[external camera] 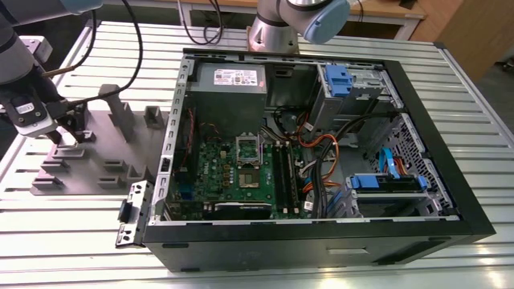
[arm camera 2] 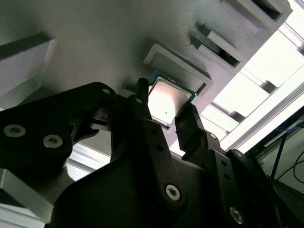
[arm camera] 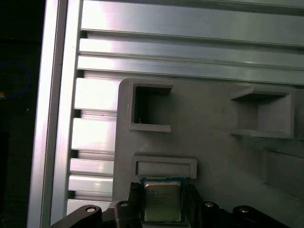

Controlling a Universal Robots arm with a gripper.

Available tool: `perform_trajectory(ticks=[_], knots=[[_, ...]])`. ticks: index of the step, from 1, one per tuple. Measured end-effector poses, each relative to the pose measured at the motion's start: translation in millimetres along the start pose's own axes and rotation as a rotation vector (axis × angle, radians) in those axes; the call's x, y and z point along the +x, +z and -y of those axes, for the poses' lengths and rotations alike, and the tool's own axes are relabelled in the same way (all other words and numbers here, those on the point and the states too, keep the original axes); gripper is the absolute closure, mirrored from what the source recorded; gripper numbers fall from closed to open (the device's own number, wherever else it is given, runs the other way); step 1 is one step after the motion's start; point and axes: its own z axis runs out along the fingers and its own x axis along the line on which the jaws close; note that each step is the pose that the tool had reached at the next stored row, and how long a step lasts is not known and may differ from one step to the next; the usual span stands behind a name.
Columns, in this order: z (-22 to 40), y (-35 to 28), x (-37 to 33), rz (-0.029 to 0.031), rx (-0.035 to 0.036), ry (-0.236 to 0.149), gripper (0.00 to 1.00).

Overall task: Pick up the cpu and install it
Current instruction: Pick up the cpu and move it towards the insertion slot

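Gripping the cpu by two opposite edges, with the gripper drawn in narrow around it. Low at the grey fixture; resting or just lifted, cannot tell. One free edge just beside a raised pocket rim. Farther off, toward the exterior view's right, well apart across the fixture: open computer case, socket frame reachable from above.

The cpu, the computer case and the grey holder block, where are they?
cpu [arm camera: 162,202], first wrist view, on its silvery top.
computer case [external camera: 321,247], exterior view, on its black outer wall.
grey holder block [arm camera: 213,156], first wrist view, on its bare flat surface.
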Motion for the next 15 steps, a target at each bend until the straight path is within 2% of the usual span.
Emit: perform_trajectory(ticks=[15], knots=[[-0.1, -2.9, -0.1, -0.0005, 0.0002, 0.000, 0.53]])
